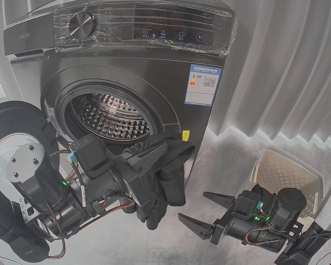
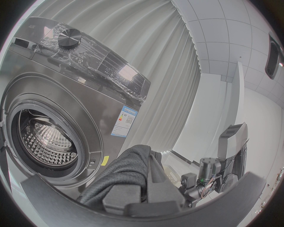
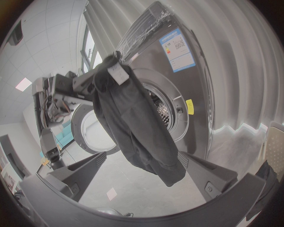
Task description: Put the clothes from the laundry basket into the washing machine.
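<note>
A dark grey washing machine [image 1: 113, 68] stands ahead with its round door [image 1: 6, 139] swung open to the left and its steel drum [image 1: 110, 120] bare. My left gripper [image 1: 154, 153] is shut on a black garment [image 1: 168, 181] that hangs in front of the machine's lower right, just outside the drum opening. In the right wrist view the black garment [image 3: 139, 124] droops from the left gripper [image 3: 103, 75], a white tag at its top. My right gripper [image 1: 200, 210] stands open and empty low over the floor, beside the white laundry basket [image 1: 289, 174]. More dark cloth [image 1: 262, 194] lies in that basket behind the right wrist.
Grey-white curtains [image 1: 295, 66] hang to the right of the machine, down to the pale marbled floor [image 1: 161, 254]. The open door takes up the space at the left. Bare floor lies between the machine and the basket.
</note>
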Controlling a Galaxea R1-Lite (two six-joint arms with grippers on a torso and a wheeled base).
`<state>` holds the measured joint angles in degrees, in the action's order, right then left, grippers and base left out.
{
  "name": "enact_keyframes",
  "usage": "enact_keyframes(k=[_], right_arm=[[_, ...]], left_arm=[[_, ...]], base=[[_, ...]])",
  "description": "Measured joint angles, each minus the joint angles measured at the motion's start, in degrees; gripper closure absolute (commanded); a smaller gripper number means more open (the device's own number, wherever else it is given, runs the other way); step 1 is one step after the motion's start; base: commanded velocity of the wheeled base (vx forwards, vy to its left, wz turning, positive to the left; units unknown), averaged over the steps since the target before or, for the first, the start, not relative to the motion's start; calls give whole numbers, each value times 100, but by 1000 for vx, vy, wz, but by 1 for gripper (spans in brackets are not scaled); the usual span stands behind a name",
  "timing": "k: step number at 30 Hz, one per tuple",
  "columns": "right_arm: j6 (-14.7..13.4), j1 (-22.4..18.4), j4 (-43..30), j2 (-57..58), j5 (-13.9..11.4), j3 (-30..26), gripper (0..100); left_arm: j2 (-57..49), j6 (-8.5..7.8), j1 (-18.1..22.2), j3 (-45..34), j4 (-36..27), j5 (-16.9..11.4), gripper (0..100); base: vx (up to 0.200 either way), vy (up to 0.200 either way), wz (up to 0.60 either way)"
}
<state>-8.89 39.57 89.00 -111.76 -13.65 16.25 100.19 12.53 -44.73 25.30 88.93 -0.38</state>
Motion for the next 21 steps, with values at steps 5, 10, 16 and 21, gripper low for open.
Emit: enact_keyframes(k=[5, 10, 16, 21], right_arm=[[176, -68, -5, -356, -167, 266, 0], [200, -96, -5, -590, -224, 718, 0], [200, -73, -10, -907, -389, 1076, 0], [216, -24, -5, -1206, -413, 1300, 0]], left_arm=[[-33, 0, 0, 56, 0, -2, 100], [-55, 0, 0, 141, -2, -5, 100], [-69, 0, 0, 179, 0, -6, 100], [-77, 0, 0, 183, 0, -6, 100]], base=[[0, 0, 0], [0, 0, 0], [0, 0, 0], [0, 0, 0]])
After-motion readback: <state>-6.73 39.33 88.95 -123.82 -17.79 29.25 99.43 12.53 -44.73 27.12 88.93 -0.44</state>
